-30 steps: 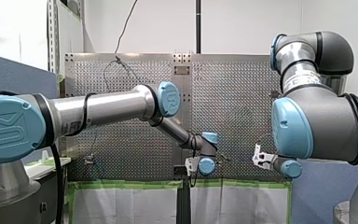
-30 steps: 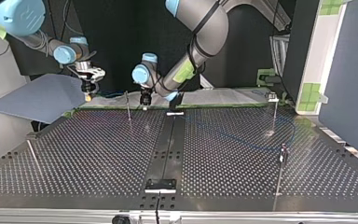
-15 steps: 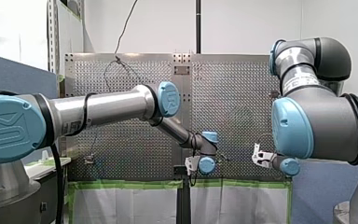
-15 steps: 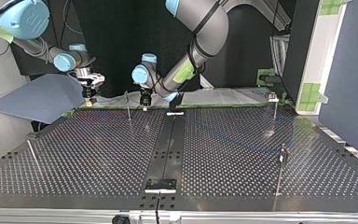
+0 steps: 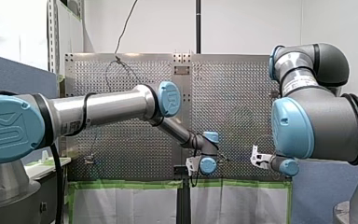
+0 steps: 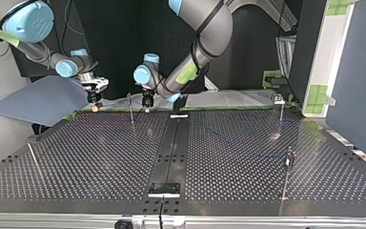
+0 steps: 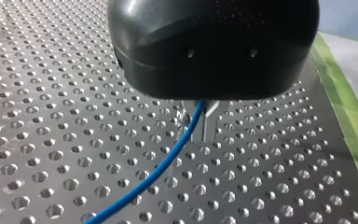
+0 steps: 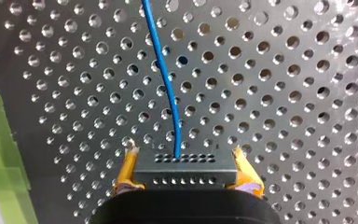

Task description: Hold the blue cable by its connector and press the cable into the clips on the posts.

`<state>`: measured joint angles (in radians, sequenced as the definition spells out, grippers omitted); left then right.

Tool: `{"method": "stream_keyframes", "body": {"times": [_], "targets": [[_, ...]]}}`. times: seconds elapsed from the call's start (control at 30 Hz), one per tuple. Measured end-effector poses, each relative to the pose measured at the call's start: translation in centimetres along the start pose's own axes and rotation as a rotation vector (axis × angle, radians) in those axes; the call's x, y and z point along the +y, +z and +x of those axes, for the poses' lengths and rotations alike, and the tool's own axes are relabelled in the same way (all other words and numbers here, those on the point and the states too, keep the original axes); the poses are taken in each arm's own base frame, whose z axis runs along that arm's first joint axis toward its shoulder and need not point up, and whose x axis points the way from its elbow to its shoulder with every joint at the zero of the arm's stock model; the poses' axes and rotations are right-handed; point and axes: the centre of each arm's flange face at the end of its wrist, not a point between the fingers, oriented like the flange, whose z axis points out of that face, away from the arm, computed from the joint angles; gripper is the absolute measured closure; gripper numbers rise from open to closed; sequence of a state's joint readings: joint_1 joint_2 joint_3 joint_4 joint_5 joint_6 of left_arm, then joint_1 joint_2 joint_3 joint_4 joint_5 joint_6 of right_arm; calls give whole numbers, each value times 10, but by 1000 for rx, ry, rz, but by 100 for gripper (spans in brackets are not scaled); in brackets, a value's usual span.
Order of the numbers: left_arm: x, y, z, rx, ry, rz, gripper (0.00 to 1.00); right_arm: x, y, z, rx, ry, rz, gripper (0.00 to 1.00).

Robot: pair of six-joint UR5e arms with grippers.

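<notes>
Two UR5e arms, two end effectors, one blue cable, one connector, four thin posts on a single perforated counter (image 6: 100, 157).

Right end effector (image 8: 183, 155) clamped on the grey connector (image 8: 185, 171), with yellow pads (image 8: 127, 171) pressed to its two ends. Blue cable (image 8: 165, 84) leaving the connector's middle and running straight ahead over the holes. Left end effector (image 7: 199, 129) narrowed around that cable, the blue line passing between its metal fingers (image 7: 209, 128) under the black housing and trailing away across the plate.

In the top view, both end effectors at the counter's far edge, upper left of centre, near each other but apart, with one of the posts (image 6: 131, 109) between them. Two more posts at the frame's right, one behind the other, each topped by one of the clips (image 6: 279, 99). The fourth post at lower left, slanting in the frame.

Green tape (image 8: 0, 154) edging the counter just beside the right end effector. Broad bare run of perforated plate across the lower frame, split by one black centre strip (image 6: 171, 143).
</notes>
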<state>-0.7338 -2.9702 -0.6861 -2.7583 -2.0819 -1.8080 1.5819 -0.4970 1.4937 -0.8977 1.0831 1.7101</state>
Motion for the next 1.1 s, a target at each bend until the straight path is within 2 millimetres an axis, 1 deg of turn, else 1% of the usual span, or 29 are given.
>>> {"method": "stream_keyframes", "body": {"times": [0.27, 0.5, 0.6, 0.83, 0.93, 1.1], "targets": [[-3, -2, 0, -1, -23, 7, 100, 4, 4, 4, 8, 1, -2, 100], [3, 3, -3, -13, -32, -12, 100, 8, 7, 9, 18, 8, -7, 100], [5, 7, -8, -27, -36, -35, 100, 9, 8, 10, 21, 9, -7, 100], [-8, 11, -26, -61, -52, -48, 100, 9, 11, 13, 24, 10, -4, 100], [-10, 12, -29, -66, -54, -49, 100, 9, 11, 13, 24, 10, -4, 100], [-4, 14, -27, -59, -48, -56, 100, 7, 13, 14, 24, 10, 1, 100]]}}
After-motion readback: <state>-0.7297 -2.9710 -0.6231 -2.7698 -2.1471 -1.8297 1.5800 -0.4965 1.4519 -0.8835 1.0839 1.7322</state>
